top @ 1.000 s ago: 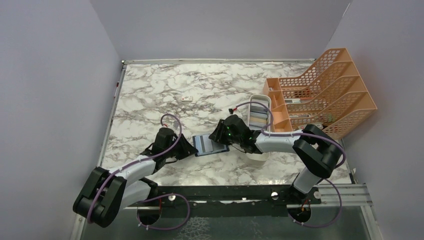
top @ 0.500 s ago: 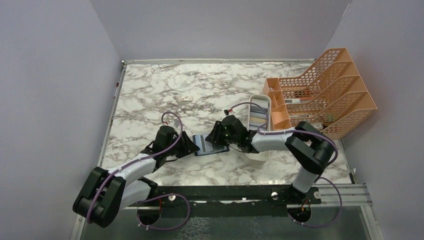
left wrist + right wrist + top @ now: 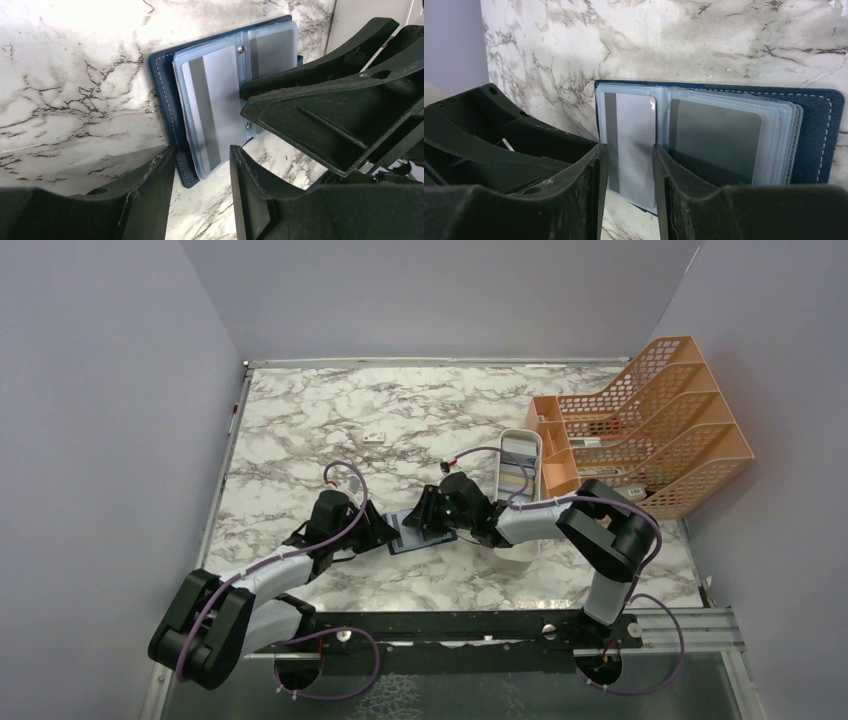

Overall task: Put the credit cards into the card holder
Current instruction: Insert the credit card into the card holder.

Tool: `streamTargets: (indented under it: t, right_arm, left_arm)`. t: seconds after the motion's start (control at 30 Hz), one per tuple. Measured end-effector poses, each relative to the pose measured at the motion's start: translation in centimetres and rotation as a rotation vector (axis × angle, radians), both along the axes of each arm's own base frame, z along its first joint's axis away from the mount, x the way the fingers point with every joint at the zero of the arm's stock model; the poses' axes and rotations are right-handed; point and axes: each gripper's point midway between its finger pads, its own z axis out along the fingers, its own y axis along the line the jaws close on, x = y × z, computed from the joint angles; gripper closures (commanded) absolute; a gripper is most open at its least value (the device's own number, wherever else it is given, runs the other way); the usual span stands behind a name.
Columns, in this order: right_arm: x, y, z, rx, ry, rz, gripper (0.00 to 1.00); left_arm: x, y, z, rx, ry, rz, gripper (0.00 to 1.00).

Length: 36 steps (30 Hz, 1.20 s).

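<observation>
Leftward over the holder went the right gripper [image 3: 629,147] since a second earlier, hiding more of it from above. Nearest the table's near edge, the left gripper [image 3: 202,155] lay low and outstretched, its jaws apart and straddling the near corner of the navy-blue bifold card holder with clear inner pockets [image 3: 161,95], probably to keep it from sliding. That holder lay open and flat on the white marble-patterned table [image 3: 300,420], roughly midway along the near edge. A pale grey card with a dark stripe [image 3: 212,100] sat in one pocket, a darker grey card [image 3: 714,140] in the other. The right arm reached across from the opposite side, its jaws parted narrowly around the striped card; whether they pinched it I could not tell. Beyond stood a long white oblong tray [image 3: 520,434], then an orange mesh file rack [image 3: 650,420] toward the far right corner.
</observation>
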Motion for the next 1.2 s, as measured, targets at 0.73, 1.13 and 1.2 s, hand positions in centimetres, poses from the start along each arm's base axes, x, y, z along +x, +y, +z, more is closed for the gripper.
streamTargets:
  t: [0.73,1.13,1.2]
  right_arm:
    - [-0.7,-1.0,4.5,-0.035,-0.205,0.148,0.54]
    - [1.2,-3.8,9.9,-0.4,-0.629,0.48,0.55]
    - [1.2,-4.6,9.6,-0.476,-0.676,0.559,0.53]
  left_arm:
    - [-0.3,0.3,0.2,0.01,-0.007,-0.002,0.46]
    - [-0.7,0.9,0.7,0.035,-0.003,0.015,0.46]
    - [-0.7,0.9,0.7,0.033,0.0,0.017,0.46]
